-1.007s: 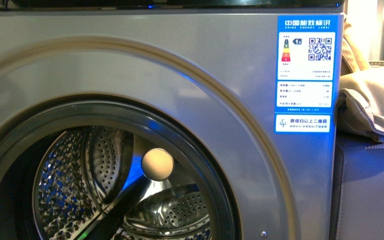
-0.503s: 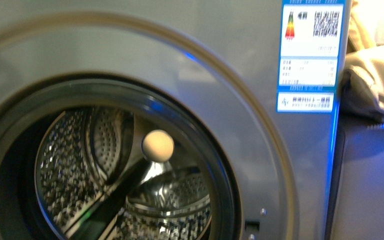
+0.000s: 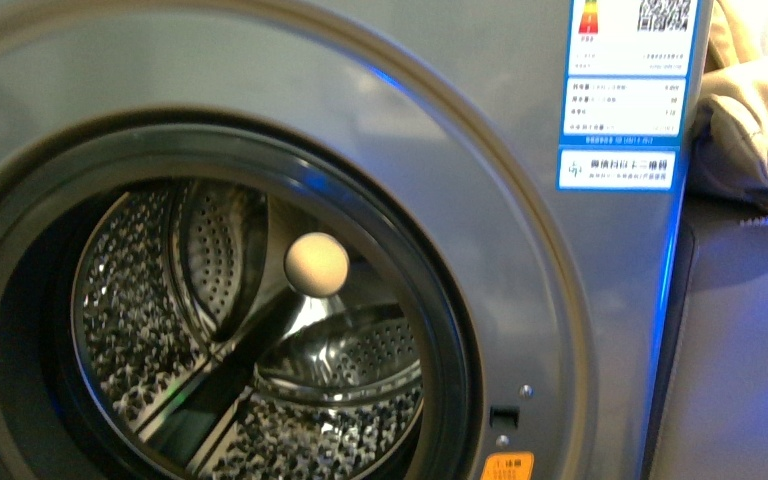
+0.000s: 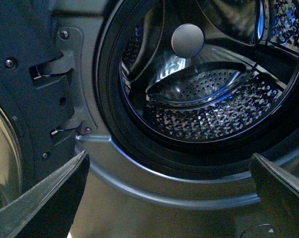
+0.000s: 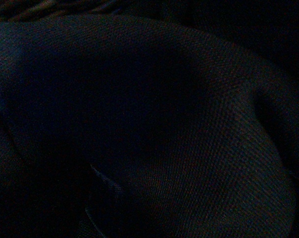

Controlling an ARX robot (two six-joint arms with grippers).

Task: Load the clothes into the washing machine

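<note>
The washing machine (image 3: 520, 200) is silver-grey and fills the front view, its porthole open on the perforated steel drum (image 3: 260, 380). No arm shows in that view. In the left wrist view my left gripper (image 4: 168, 163) is open and empty, its dark fingers (image 4: 50, 198) spread wide in front of the lower porthole rim, and the drum (image 4: 209, 99) lies beyond. The right wrist view is very dim and filled with the clothes (image 5: 199, 148), dark navy fabric with a fine ribbed weave. My right gripper is shut on the clothes, its fingers hidden under the cloth.
A beige cloth (image 3: 760, 120) lies on a grey unit (image 3: 740, 350) to the right of the washer. A blue-white label (image 3: 625, 100) and a yellow sticker (image 3: 507, 466) are on the front panel. The door hinge (image 4: 55, 69) and open door (image 4: 3, 163) sit beside the porthole.
The front view has dropped: the label and beige cloth slid upward in the picture, and more of the porthole, drum and the yellow sticker came into view.
</note>
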